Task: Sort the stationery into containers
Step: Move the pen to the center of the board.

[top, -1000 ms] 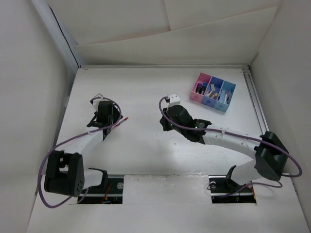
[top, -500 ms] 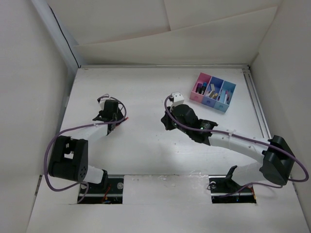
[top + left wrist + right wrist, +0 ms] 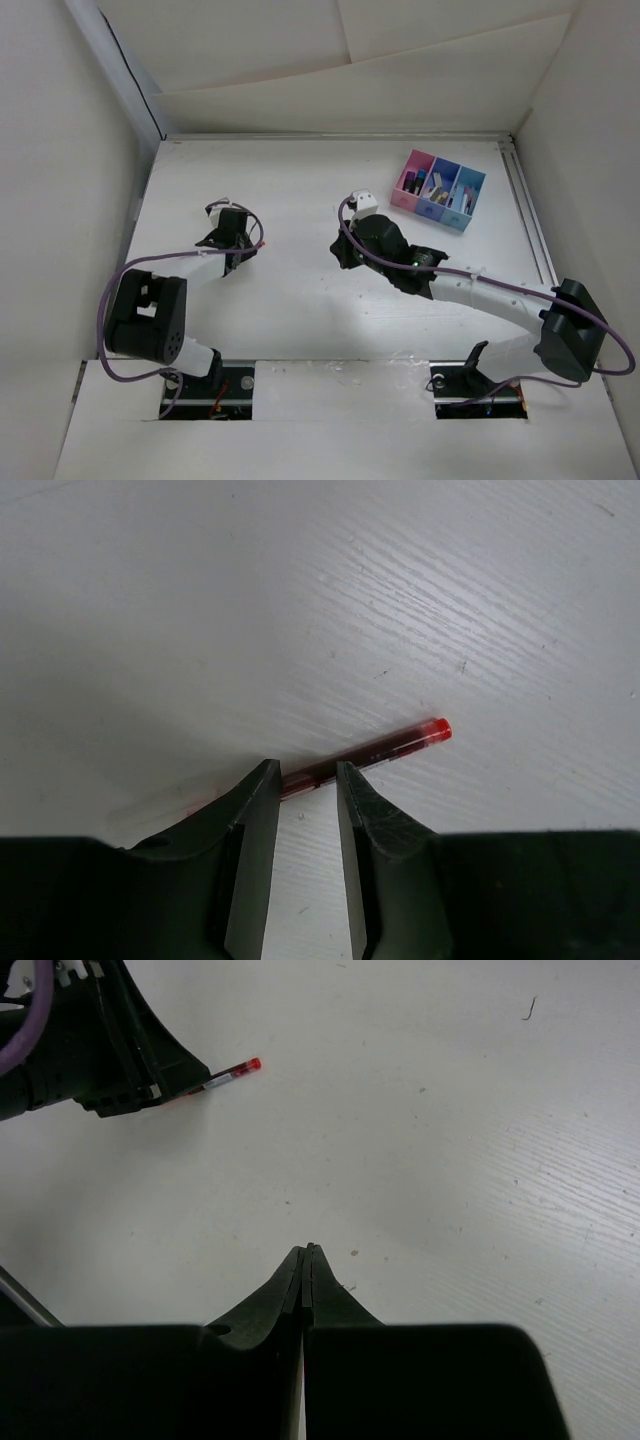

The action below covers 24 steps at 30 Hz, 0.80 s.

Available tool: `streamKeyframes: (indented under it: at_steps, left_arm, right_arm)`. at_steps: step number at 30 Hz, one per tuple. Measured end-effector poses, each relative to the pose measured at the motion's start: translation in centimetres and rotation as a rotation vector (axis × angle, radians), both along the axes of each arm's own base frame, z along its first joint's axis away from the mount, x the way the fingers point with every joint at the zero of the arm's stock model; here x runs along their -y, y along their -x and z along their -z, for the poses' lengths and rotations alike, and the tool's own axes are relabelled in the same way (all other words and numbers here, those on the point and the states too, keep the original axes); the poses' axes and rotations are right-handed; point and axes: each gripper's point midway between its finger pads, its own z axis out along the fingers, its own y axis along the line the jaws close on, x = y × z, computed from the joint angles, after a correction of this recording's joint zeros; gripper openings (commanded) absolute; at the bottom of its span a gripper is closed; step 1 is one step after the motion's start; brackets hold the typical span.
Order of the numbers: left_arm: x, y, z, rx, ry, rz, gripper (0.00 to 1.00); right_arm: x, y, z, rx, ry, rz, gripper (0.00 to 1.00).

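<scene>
Pen [image 3: 400, 742], red-tipped: flat on the desk [image 3: 300, 320] toward its left edge, lying across the gap of the parted left fingers [image 3: 308, 780], ungripped; any print unreadable. Right fingers [image 3: 307, 1255]: pressed together, empty. Tray [image 3: 405, 199], three compartments: far right corner.

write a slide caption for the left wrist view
Left gripper open, its jaws straddling a red-tipped pen that lies on the white table, not yet closed on it.

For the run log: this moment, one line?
left end effector open at red pen | right end effector shut, empty
</scene>
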Motion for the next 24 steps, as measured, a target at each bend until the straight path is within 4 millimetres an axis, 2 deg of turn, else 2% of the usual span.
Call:
streamKeyframes:
  at_steps: [13,16,20,23,24]
  left_arm:
    - [4.9,-0.7,0.5,-0.007,0.065,0.106,0.21]
    - [8.1,-0.2,0.6,-0.018,0.092,0.173,0.21]
    - [12.5,0.8,0.6,-0.036,0.143,0.269,0.26]
    - [14.5,1.5,0.4,-0.045,0.201,0.303,0.32]
    - [14.6,1.5,0.4,-0.046,0.209,0.303,0.32]
  right_arm:
    - [0.0,0.1,-0.1,0.002,-0.003,-0.005,0.08]
    - [0.2,0.0,-0.5,0.015,-0.005,0.003,0.12]
    - [0.5,-0.3,-0.9,0.025,-0.01,0.017,0.23]
    - [0.8,-0.6,-1.0,0.031,-0.009,0.032,0.34]
    - [0.9,-0.7,-1.0,0.032,-0.008,0.04,0.34]
